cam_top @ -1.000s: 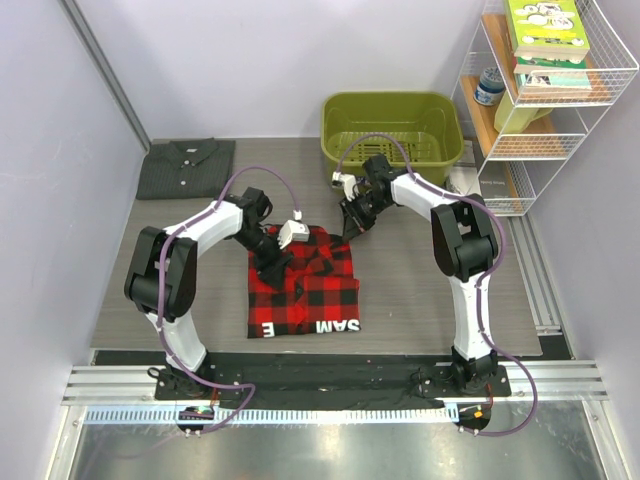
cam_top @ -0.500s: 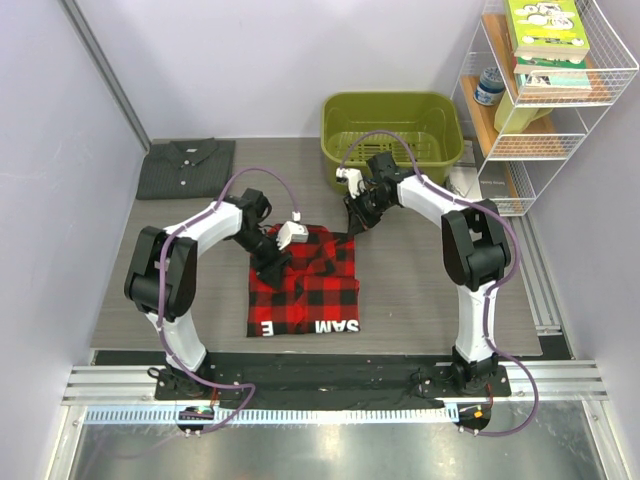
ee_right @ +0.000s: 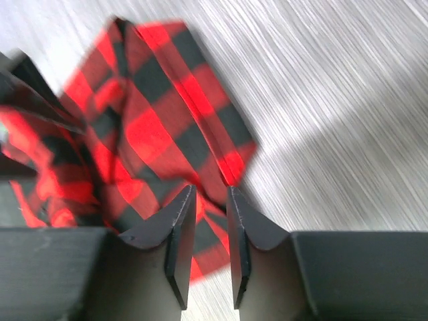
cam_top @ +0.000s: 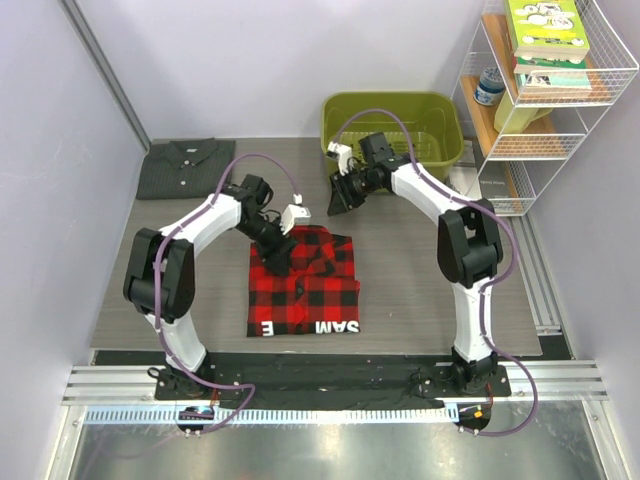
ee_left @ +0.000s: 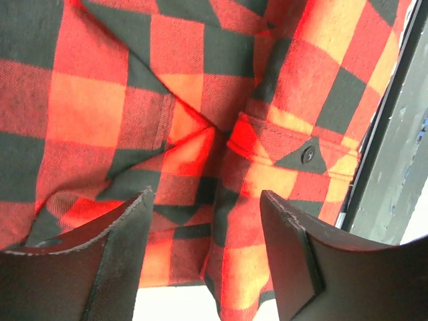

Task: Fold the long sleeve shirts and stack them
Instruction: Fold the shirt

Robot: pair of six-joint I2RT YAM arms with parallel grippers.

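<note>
The red-and-black plaid shirt [cam_top: 310, 290] lies folded into a rectangle at the centre of the surface [cam_top: 430, 290]. Its lower edge shows white letters. The left end effector [cam_top: 275, 250] sits over the shirt's upper left part. In the left wrist view its fingers [ee_left: 114, 267] stand wide apart with nothing between them, and the plaid cloth [ee_left: 100, 100] with a buttoned cuff fills the frame just beyond the tips.

The right end effector [cam_top: 337, 197] hangs above bare surface, just beyond the shirt's upper right corner and near the green basket [cam_top: 390, 125]. In the blurred right wrist view its fingers [ee_right: 177, 234] are parted by only a narrow gap. The plaid [ee_right: 154, 120] spreads to the upper left past the tips, not clamped.

The dark grey shirt [cam_top: 185, 168] lies folded in the upper left of the surface, close beside the left arm.
</note>
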